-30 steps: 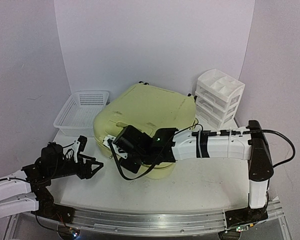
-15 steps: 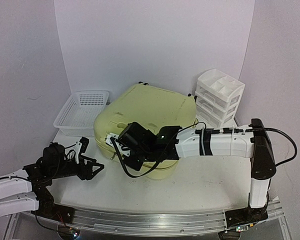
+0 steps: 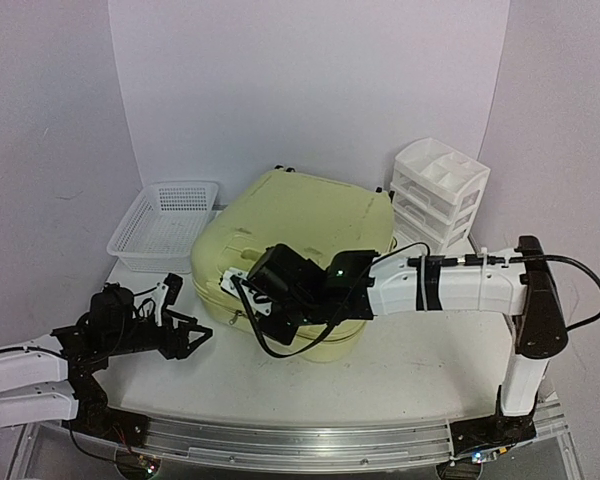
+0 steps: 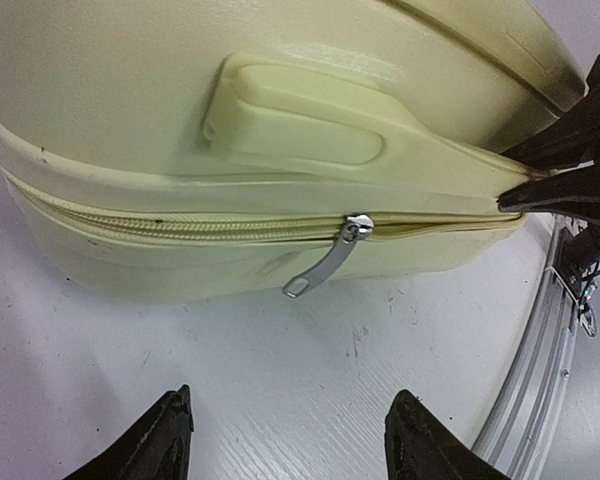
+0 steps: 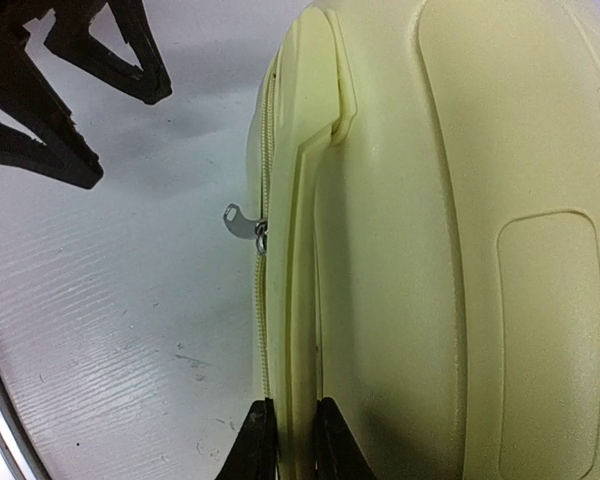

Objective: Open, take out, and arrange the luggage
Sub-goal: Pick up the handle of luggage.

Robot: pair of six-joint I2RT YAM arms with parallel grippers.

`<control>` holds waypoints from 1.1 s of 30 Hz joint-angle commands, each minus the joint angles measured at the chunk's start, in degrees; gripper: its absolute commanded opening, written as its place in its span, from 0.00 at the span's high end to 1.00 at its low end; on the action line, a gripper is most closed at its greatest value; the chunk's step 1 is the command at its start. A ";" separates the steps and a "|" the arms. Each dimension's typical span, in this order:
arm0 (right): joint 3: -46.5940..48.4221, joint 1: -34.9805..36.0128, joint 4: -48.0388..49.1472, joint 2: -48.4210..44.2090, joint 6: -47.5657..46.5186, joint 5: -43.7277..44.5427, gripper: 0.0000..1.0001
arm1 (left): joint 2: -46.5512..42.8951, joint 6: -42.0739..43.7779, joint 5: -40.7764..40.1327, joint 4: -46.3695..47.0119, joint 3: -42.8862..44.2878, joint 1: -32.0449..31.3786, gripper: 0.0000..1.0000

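- Your right claw (image 5: 285, 440) has its fingers drawn nearly together, pinching the raised lip of the shell just beside the zip line, with a thin strip of pale plastic showing between them.
- Your left claw (image 4: 290, 440) is spread and empty. It hovers low over the white worktop (image 3: 410, 360), apart from the case.
- The small silver metal zipper pull (image 4: 325, 262) lies straight ahead of the left claw. It hangs off the seam and slants down toward the worktop.
- The zip seam runs side to side across the left wrist view, below the moulded shell handle (image 4: 300, 125), so I judge any travel of the slider will follow that line around the case's edge.
- The left claw is the nearer free one to the pull. The right claw is on the same seam, further along it, with the pull between the two.
- The luggage (image 3: 300, 215), a large pale yellow-green hard-shell suitcase with rounded corners, lies flat and zipped at the middle of the worktop. It sits between the white mesh plastic basket (image 3: 165, 222) at left and the white plastic drawer organizer (image 3: 438, 190) at right.
- Your left arm lies low, its forearm close to the worktop and pointing at the case's near-left side.
- Your right arm stands upright at its base, with the forearm level across the front of the case.
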 commanded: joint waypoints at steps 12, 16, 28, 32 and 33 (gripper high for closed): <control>0.71 -0.17 6.05 -10.68 5.10 7.31 1.00 | 8.70 -0.71 -1.35 14.71 1.47 -2.65 0.37; 2.76 -0.39 6.18 -9.96 4.68 6.29 1.00 | 12.87 1.35 -4.00 19.54 1.21 -4.16 0.41; 4.03 -0.62 6.53 -9.28 5.89 4.08 1.00 | 22.72 2.66 -8.93 33.64 -2.29 -9.04 0.45; 4.05 -0.62 6.54 -10.28 5.98 3.97 1.00 | 23.34 3.39 -8.65 34.03 -2.48 -9.74 0.45; 4.04 -0.61 6.53 -10.51 5.85 3.91 1.00 | 23.24 3.49 -8.83 34.25 -2.48 -9.91 0.45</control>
